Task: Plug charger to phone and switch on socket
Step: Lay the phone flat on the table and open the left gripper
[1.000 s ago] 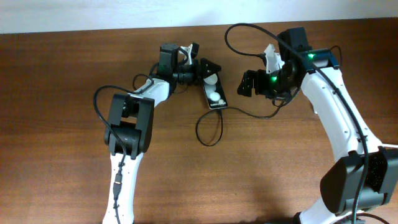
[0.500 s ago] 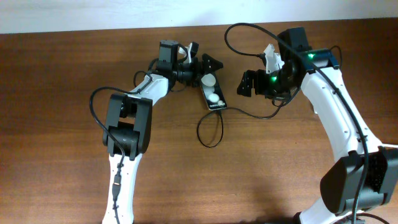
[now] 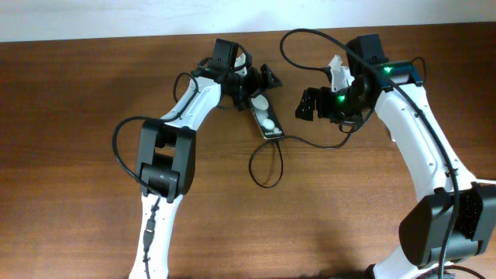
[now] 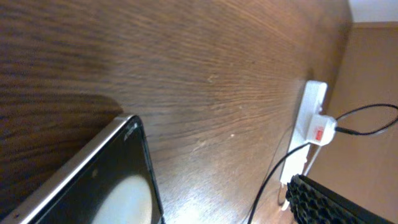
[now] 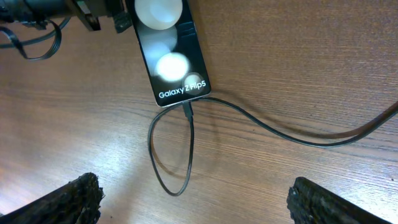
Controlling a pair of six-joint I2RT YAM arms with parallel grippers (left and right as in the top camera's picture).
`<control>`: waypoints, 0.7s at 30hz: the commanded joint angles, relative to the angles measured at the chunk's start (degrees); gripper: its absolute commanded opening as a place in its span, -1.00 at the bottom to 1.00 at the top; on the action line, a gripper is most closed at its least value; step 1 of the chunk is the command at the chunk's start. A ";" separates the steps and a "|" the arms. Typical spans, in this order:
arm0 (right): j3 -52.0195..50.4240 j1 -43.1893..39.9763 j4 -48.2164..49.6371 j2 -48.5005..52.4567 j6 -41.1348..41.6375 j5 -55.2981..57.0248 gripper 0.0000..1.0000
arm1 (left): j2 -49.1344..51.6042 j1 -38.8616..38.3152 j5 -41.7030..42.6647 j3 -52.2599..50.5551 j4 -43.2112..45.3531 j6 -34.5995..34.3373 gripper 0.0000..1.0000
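Note:
The phone (image 3: 266, 120) is a black slab with two white round patches, lying on the wooden table; the right wrist view shows it (image 5: 168, 56) with white text at its near end. The charger cable (image 3: 267, 167) loops below it, and its plug tip (image 5: 188, 111) sits at the phone's near edge. My left gripper (image 3: 260, 87) is open at the phone's far end, with the phone (image 4: 93, 180) close under it. My right gripper (image 3: 310, 105) is open and empty, hovering right of the phone. The white adapter has a red mark; it sits in the white socket.
The table's far edge meets a pale wall. The socket (image 3: 335, 68) is partly hidden under my right arm in the overhead view. The thin cable runs right from the phone (image 5: 298, 140) under that arm. A black robot cable arcs above the right gripper.
My left wrist has swung right and toward the far edge, keeping its fingers over the phone's far end. The phone and cable loop shifted slightly. The right arm has not moved.

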 commanded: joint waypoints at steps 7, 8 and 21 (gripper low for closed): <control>-0.31 0.04 -0.07 -0.13 -0.63 -0.37 0.97 | 3.15 0.42 -16.55 0.37 -14.34 -0.22 0.98; -0.31 0.04 -0.07 -0.13 -0.63 -0.37 0.97 | 3.15 0.42 -17.44 0.72 -15.54 -0.22 0.98; -0.28 0.04 -0.31 -0.13 -0.61 -0.55 0.97 | 2.75 0.44 -25.00 6.60 -26.56 1.99 0.98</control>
